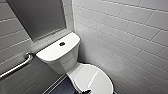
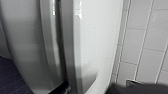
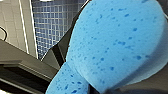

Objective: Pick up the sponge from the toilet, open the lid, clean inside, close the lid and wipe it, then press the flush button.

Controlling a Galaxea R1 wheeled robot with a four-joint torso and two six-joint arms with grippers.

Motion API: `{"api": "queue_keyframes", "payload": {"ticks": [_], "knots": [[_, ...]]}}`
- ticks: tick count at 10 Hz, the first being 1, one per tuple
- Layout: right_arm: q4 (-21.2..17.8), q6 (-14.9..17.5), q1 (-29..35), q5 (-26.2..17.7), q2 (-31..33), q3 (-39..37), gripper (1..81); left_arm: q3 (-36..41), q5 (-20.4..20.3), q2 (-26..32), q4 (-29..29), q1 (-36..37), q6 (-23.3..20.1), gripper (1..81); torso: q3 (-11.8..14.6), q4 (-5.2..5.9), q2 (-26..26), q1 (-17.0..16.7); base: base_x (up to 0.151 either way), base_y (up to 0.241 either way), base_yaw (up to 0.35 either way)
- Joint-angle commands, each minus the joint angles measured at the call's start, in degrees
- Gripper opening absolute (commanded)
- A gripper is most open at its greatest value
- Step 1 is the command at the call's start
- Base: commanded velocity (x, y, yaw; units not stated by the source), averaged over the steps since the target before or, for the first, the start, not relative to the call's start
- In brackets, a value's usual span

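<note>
The white toilet (image 1: 65, 60) stands in the corner, and the dark round flush button (image 1: 62, 44) sits in the middle of its tank top. The oval lid (image 1: 93, 78) lies down over the bowl. At the lid's near edge a dark tip of my left arm (image 1: 85, 92) pokes in. The left wrist view looks closely along the lid's edge (image 2: 95, 37) and the bowl's side (image 2: 22, 50), with a narrow dark gap between them. My right gripper (image 3: 87, 82) is shut on the bright blue sponge (image 3: 117, 42), which it pinches at its waist.
White tiled walls close in behind and to the right of the toilet (image 1: 130, 37). A metal grab bar (image 1: 17, 66) runs along the left wall below a grey panel (image 1: 37, 17). Dark blue small-tiled floor (image 1: 62, 88) lies left of the bowl.
</note>
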State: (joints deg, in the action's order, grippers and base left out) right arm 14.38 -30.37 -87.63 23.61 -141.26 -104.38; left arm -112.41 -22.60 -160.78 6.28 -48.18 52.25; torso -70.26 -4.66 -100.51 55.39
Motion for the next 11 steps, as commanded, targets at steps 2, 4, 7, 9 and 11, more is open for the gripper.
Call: {"api": "queue_keyframes", "payload": {"ticks": [2, 4, 7, 9, 11], "knots": [[1.5, 0.1, -0.2, -2.8, 1.7, 0.9, 1.0, 2.4, -2.0, -0.2, 1.8, 6.2, 0.7, 81.1, 0.0, 0.00, 0.0, 0.0, 0.000, 0.000, 0.000], [1.5, 0.2, -0.1, -2.8, 1.5, 0.9, 1.0, 0.4, -1.8, -1.1, 1.9, 6.2, 0.7, 81.1, 0.0, 0.00, 0.0, 0.0, 0.000, 0.000, 0.000], [1.4, 0.0, -0.4, -2.8, 1.4, 0.9, 1.0, -0.4, -1.9, -3.0, 4.3, 7.3, 1.4, 81.1, 0.0, 0.00, 0.0, 0.0, 0.000, 0.000, 0.000], [1.4, 0.0, -0.1, -2.8, 1.4, 1.2, 1.0, 2.2, -2.7, -2.1, 5.9, 8.8, 3.4, 81.1, 0.0, 0.00, 0.0, 0.0, 0.000, 0.000, 0.000], [1.4, 0.1, 0.0, -2.8, 1.1, 1.3, 1.0, 2.5, -3.7, -2.1, 8.6, 9.1, 7.0, 81.1, 0.0, 0.00, 0.0, 0.0, 0.000, 0.000, 0.000]]}}
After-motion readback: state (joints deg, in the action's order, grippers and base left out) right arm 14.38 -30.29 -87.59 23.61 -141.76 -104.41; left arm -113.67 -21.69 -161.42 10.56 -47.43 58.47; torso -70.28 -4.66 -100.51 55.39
